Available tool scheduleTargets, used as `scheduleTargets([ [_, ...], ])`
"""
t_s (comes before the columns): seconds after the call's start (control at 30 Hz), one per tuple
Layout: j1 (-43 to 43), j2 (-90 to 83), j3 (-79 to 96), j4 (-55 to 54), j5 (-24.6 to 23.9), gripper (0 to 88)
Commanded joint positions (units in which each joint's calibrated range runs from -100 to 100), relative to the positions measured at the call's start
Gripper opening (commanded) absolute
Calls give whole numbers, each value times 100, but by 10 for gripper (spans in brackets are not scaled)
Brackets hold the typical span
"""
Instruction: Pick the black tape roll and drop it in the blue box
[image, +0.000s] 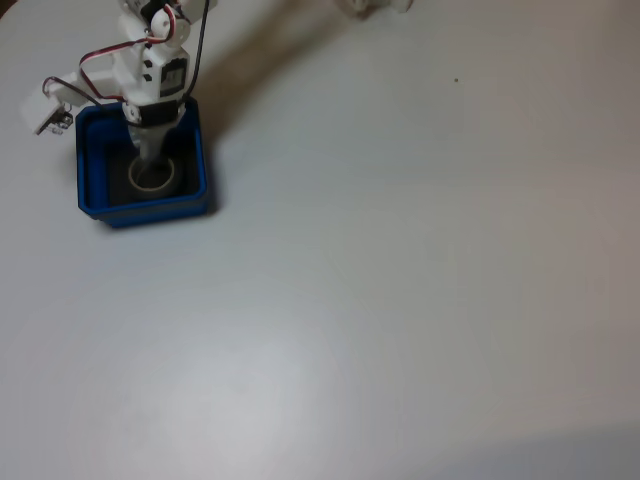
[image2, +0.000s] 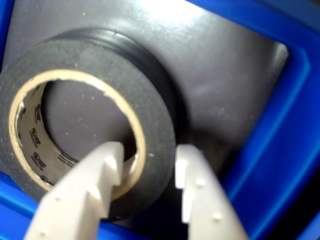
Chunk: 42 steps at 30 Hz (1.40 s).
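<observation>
Black tape roll (image2: 90, 125) lies flat on the dark floor of the blue box (image2: 280, 150), and the tool (image2: 149, 167) straddles its wall: in the wrist view one white finger (image2: 85, 195) sits inside the beige core, the other (image2: 200, 200) outside the black band. A sliver of room shows between the pads and the tape on each side, so the jaws look parted around the wall, though whether they touch it I cannot tell.

In the fixed view the tool (image: 152, 165) reaches straight down into the box (image: 140, 212), the arm (image: 155, 70) coming in over the far wall. The roll (image: 152, 177) sits near the middle of the floor, with dark floor showing round part of it and the low blue walls close on every side.

Outward, the box stands near the upper-left of the white bench (image: 400, 300), close to the picture's left edge. The bench is open to the right and toward the near edge.
</observation>
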Motion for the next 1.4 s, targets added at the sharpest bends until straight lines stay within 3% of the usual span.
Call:
scheduleTargets([
  [0.0,-30,-128,-409,-119,25,139],
  [0.5,-40,-195,-436,-449,148,142],
  [0.77,-59,-622,-436,-449,148,0],
  [1.07,-98,-1633,-427,-432,148,9],
  [1.37,-1662,-2829,-418,-449,148,10],
])
